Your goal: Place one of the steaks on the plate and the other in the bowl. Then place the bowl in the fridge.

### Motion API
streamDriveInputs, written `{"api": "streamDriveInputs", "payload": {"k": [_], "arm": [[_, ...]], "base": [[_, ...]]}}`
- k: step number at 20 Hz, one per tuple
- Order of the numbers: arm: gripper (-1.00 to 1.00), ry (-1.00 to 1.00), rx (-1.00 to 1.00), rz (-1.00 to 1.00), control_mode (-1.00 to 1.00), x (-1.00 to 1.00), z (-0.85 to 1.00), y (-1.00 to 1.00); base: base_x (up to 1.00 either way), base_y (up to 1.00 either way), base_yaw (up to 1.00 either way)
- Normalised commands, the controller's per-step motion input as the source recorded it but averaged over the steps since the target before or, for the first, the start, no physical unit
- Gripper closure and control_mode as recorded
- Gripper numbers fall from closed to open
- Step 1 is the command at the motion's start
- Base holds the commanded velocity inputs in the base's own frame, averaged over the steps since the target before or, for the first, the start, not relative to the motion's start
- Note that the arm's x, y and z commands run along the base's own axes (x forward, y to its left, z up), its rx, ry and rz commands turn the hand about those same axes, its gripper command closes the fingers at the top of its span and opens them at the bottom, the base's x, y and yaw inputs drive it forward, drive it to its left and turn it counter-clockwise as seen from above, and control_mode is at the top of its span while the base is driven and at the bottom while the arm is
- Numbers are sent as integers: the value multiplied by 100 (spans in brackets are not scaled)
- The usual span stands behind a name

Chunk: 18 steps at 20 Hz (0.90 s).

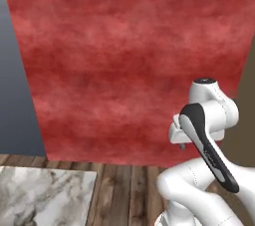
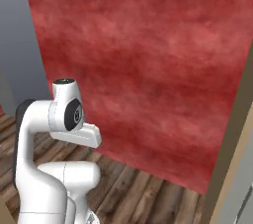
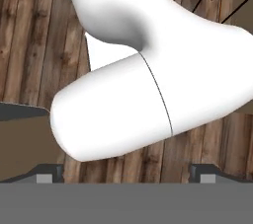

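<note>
A mottled red wall (image 1: 134, 56) takes up most of the left base view and the right base view (image 2: 148, 70), running from the top edge down to a floor of dark wooden planks (image 1: 124, 190) along the bottom. In the left base view a grey panel (image 1: 15, 85) stands along the left edge, and a marble-patterned slab (image 1: 45, 197) (white with grey veins) sits in the lower left corner, its edge against the planks. A tan wood strip (image 2: 232, 154) slants up the right edge of the right base view. The white arm (image 1: 204, 135) is folded low at the lower right of the left base view and at the lower left of the right base view (image 2: 54, 134), with its upper joint upright. In the hand view the gripper (image 3: 126, 171) looks down at the plank floor (image 3: 29, 45), whose boards run roughly top to bottom in the frame; its two dark fingertips (image 3: 47, 172) sit at the far lower left and lower right, spread wide apart with nothing between them. None of the steaks, the plate, the bowl or the fridge can be made out, so their places and directions cannot be told.
</note>
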Motion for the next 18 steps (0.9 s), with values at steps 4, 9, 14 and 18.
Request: {"api": "streamDriveInputs", "payload": {"k": [4, 9, 14, 18], "arm": [[-100, 0, 0, 0, 100, 0, 0, 0], [-100, 0, 0, 0, 100, 0, 0, 0], [-100, 0, 0, 0, 100, 0, 0, 0], [-100, 0, 0, 0, 100, 0, 0, 0]], "base": [[66, 13, 13], [95, 0, 19], [65, 28, 30], [33, 23, 55]]}}
